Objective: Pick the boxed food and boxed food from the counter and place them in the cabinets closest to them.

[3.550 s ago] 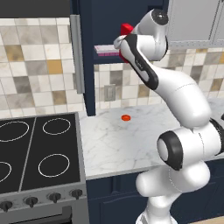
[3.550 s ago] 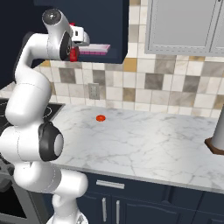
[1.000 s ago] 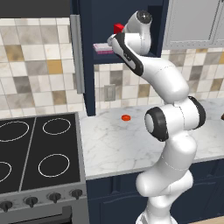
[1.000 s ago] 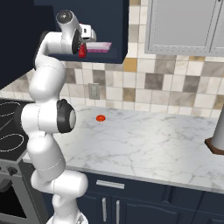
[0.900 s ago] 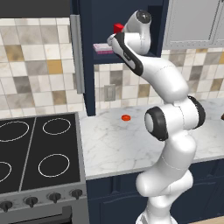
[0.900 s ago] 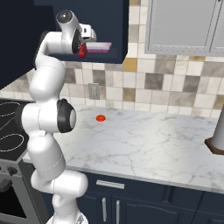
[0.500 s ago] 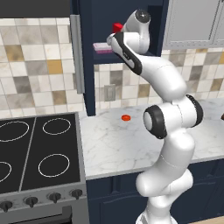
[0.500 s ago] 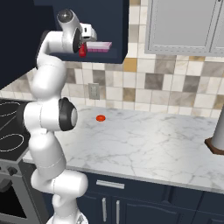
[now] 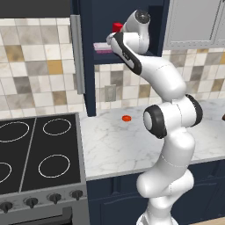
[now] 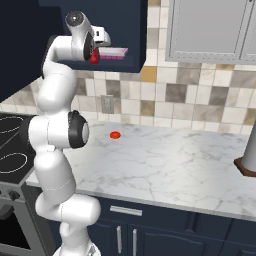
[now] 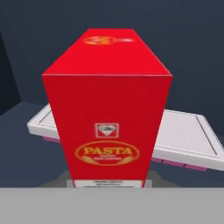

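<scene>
Moved: since a second ago I see almost no change; arm still raised to the top centre of the left base view and upper left of the right one, wrist perhaps a shade higher
Cabinet: open navy cabinet (image 9: 92, 57) at upper centre of the left base view; its door edge-on just left of the shelf
Tray: flat white and pink tray (image 9: 102, 46) lying on the shelf
Boxed food: red boxed food (image 11: 107, 109) marked PASTA, centre of the hand view, over the tray
Gripper: gripper (image 10: 93, 54) clamped shut on the red box, I judge
Counter: counter (image 10: 165, 165) across the lower half; small red disc (image 10: 115, 135) near the wall
</scene>
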Controlling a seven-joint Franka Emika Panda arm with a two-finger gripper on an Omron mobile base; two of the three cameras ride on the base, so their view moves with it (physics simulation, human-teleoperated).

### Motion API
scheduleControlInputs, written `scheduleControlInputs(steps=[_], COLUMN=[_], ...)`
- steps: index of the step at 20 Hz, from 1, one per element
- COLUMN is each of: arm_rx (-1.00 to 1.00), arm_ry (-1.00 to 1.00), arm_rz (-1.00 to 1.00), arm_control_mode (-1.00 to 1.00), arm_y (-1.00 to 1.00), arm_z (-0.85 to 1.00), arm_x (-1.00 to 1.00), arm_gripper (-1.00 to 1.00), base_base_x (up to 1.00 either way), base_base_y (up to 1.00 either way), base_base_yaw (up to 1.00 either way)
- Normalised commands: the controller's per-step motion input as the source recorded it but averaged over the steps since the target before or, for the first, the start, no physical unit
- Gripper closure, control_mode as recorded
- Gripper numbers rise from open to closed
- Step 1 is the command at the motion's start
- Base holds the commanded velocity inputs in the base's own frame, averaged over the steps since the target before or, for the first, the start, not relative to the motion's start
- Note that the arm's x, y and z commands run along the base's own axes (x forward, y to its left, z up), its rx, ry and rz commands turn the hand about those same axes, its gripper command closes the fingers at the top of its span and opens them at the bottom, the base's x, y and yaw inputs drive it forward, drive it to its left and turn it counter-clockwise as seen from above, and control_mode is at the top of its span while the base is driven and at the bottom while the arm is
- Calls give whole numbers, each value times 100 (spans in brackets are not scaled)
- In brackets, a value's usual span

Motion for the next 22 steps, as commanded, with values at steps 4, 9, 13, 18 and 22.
scheduleControlInputs(steps=[4, 9, 13, 18, 22], arm_rx=[0, 0, 0, 0, 0], arm_ry=[-1, -1, 0, 0, 0], arm_rz=[0, 0, -1, -5, -7], arm_control_mode=[-100, -100, -100, -100, -100], arm_y=[3, 0, -8, -14, -17], arm_z=[-13, -6, 0, 0, 0], arm_x=[18, 2, -19, -36, -59], arm_gripper=[-100, -100, -100, -100, -100], base_base_x=[0, 0, 0, 0, 0], base_base_y=[0, 0, 0, 0, 0], base_base_yaw=[0, 0, 0, 0, 0])
